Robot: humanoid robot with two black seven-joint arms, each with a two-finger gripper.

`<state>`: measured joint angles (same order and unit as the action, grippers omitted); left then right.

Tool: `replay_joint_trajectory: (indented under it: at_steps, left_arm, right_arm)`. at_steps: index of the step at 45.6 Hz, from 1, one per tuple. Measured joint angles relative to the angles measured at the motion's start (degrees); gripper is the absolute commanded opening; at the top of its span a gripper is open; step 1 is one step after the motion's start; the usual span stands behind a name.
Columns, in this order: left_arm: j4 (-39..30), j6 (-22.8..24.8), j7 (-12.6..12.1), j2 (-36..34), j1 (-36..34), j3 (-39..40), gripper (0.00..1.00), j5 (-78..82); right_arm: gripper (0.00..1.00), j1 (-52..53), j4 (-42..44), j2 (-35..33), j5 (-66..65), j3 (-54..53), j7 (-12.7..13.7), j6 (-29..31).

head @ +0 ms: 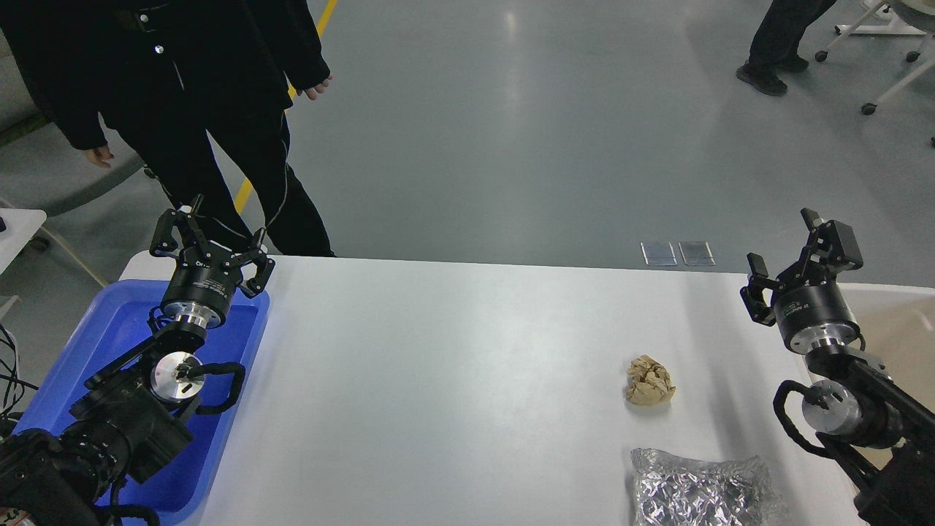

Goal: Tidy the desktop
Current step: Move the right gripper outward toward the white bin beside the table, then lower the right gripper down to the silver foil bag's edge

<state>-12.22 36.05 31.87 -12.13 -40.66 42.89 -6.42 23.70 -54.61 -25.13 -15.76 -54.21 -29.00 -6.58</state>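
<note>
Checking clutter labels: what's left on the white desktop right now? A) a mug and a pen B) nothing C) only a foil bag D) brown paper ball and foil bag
D: a crumpled brown paper ball and a silver foil bag lie on the desktop, toward its right side.

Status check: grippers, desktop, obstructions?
Left gripper open, empty, above blue tray. Right gripper open, empty. Desktop holds crumpled paper, foil bag. No obstructions.

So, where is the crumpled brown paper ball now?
In the head view, the paper ball lies on the desktop, right of centre, just beyond the foil wrapper.
</note>
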Motion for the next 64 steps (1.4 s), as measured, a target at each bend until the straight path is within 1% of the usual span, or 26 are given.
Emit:
replay_joint_trajectory:
  at_steps: [7, 15, 19, 22, 32, 37, 44, 50, 57, 64]
  left_arm:
    - [0.00, -0.01, 0.00, 0.00, -0.02, 0.00, 1.00, 0.00]
    - [0.00, -0.01, -0.01, 0.00, -0.03, 0.00, 1.00, 0.00]
    - [0.00, -0.01, -0.01, 0.00, -0.04, 0.00, 1.00, 0.00]
    - [0.00, -0.01, -0.03, 0.00, -0.04, 0.00, 1.00, 0.00]
    - [0.00, -0.01, -0.03, 0.00, -0.04, 0.00, 1.00, 0.00]
    - [0.00, -0.01, -0.03, 0.00, -0.04, 0.00, 1.00, 0.00]
    - [0.00, -0.01, -0.03, 0.00, -0.04, 0.00, 1.00, 0.00]
    - [0.00, 0.00, -0.03, 0.00, -0.04, 0.00, 1.00, 0.00]
    - [0.00, 0.08, -0.03, 0.00, -0.04, 0.03, 1.00, 0.00]
    - [0.00, 0.08, -0.03, 0.00, -0.04, 0.06, 1.00, 0.00]
  right_arm:
    - [1.00, -0.42, -0.88, -0.16, -0.01, 0.00, -0.05, 0.15]
    - [1.00, -1.60, -3.06, -2.01, -0.63, 0.00, -0.14, 0.59]
    - [1.00, -1.54, -3.61, -2.98, -0.80, 0.09, 0.26, 1.19]
    - [1.00, -1.17, -4.04, -4.07, -0.68, 0.27, 1.01, 1.68]
    - [1.00, -0.71, -6.57, -8.21, -0.58, 1.65, 6.20, 3.39]
    - [1.00, -0.42, -8.52, -11.22, -0.80, 3.39, 7.59, 5.38]
    - [1.00, 0.62, -10.93, -16.48, -1.33, 8.27, 8.67, 7.87]
    - [1.00, 3.53, -12.62, -21.37, -3.47, 14.77, 9.14, 9.53]
    - [1.00, 7.84, -16.17, -27.45, -8.66, 23.39, 9.47, 11.01]
    - [1.00, 10.83, -21.10, -32.91, -14.64, 29.04, 9.65, 12.19]
